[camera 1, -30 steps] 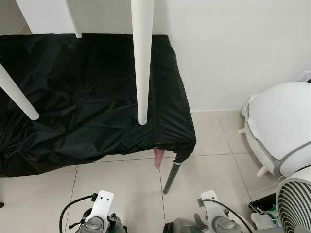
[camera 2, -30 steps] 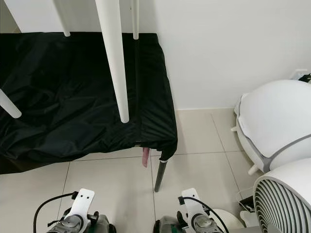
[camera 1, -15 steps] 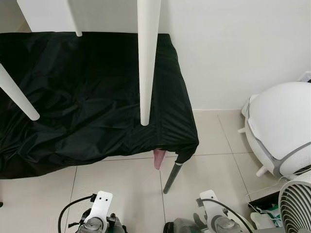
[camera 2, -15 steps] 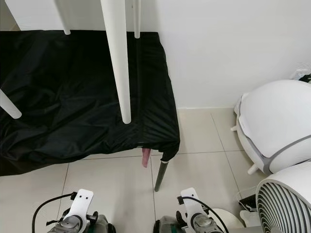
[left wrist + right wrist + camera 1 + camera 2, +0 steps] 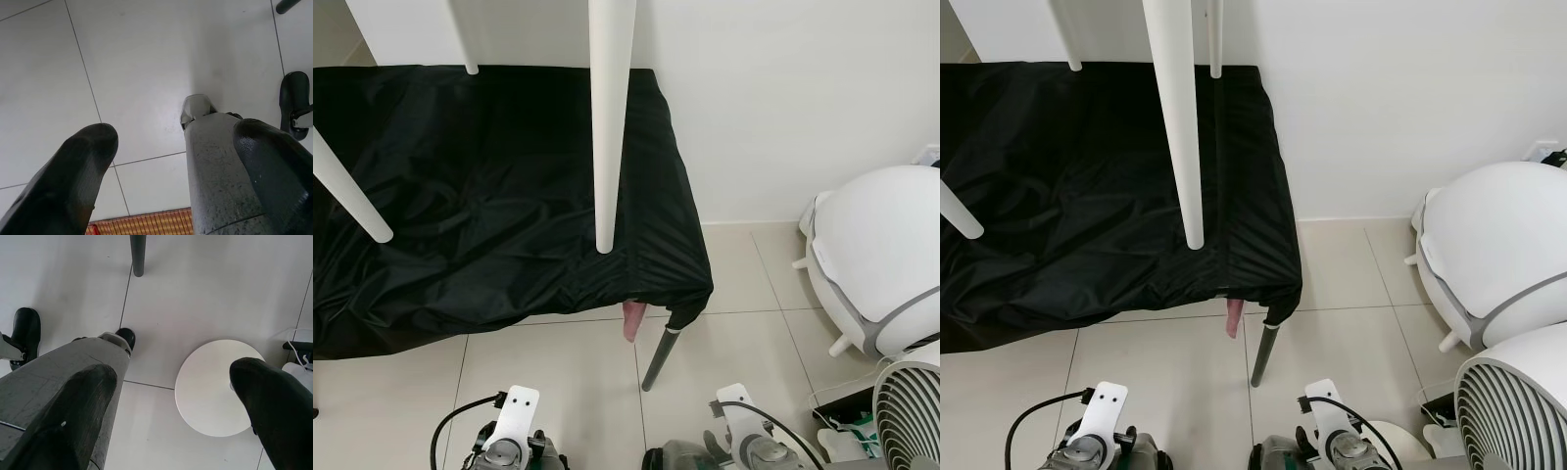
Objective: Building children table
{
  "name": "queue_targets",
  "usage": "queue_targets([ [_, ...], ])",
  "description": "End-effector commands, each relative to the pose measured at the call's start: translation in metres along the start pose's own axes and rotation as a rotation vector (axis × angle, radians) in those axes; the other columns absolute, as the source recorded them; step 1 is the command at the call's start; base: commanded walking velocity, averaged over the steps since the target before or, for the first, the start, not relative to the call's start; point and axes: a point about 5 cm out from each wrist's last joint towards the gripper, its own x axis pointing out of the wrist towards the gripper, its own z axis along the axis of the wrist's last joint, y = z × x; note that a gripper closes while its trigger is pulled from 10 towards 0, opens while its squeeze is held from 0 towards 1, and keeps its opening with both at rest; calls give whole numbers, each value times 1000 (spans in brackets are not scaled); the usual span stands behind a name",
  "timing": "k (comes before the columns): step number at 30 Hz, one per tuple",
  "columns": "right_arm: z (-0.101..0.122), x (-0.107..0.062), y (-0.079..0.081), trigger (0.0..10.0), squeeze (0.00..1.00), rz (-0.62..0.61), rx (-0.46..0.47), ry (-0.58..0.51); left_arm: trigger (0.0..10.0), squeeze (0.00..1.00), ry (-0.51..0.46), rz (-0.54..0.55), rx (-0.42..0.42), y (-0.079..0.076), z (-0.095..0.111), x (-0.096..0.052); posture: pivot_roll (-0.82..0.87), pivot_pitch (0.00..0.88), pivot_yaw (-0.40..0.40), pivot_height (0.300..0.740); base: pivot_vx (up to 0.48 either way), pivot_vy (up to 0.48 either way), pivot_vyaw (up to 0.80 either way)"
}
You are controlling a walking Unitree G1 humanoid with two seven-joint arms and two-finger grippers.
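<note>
The white children's table is upright on a black cloth-covered surface (image 5: 489, 215), its legs pointing down. One long white leg (image 5: 607, 127) rises in the middle. Another leg (image 5: 347, 196) slants at the left, and a third leg (image 5: 462, 39) stands at the back. Both arms hang low by the floor, the left wrist (image 5: 509, 441) and right wrist (image 5: 744, 441) at the bottom edge. My left gripper (image 5: 176, 147) is open over floor tiles, holding nothing. My right gripper (image 5: 176, 382) is open above a white round base (image 5: 215, 391).
A dark metal leg (image 5: 658, 357) holds up the covered surface's near right corner, with a pink piece (image 5: 631, 321) beside it. A big white rounded appliance (image 5: 881, 255) and a fan (image 5: 909, 406) stand on the right. A wall runs behind.
The view has shifted a little; the table legs, the cloth and both hanging arms stay as they were.
</note>
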Motion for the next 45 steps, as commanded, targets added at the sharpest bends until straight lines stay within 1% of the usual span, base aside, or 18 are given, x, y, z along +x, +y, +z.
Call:
queue_targets([
  [1,-6,-1,1,10000,0,9,-1,32,10000,0,45,8,-14,-5,-11,-2,-38,0,-24,740,0,0,0],
  [7,-7,-1,1,10000,0,-1,19,31,10000,0,39,0,-18,-5,-8,-1,-49,0,-15,740,0,0,0],
  [13,-9,-2,2,10000,0,-5,25,34,10000,0,44,7,-14,-1,-11,-2,-53,0,-8,740,0,0,0],
  [18,-11,-2,6,10000,0,-4,42,37,10000,0,46,8,-12,-1,-12,-2,-56,0,1,740,0,0,0],
  [28,-8,-1,12,10000,0,-2,39,25,10000,0,43,6,-6,-2,-12,-2,-54,0,1,740,0,0,0],
  [41,-3,0,8,10000,0,-6,36,16,10000,0,34,5,-7,-5,-9,-1,-48,0,1,740,0,0,0],
  [45,-4,0,8,10000,0,-10,37,17,10000,0,23,-5,-30,-6,-9,-2,-49,0,2,740,0,0,0],
])
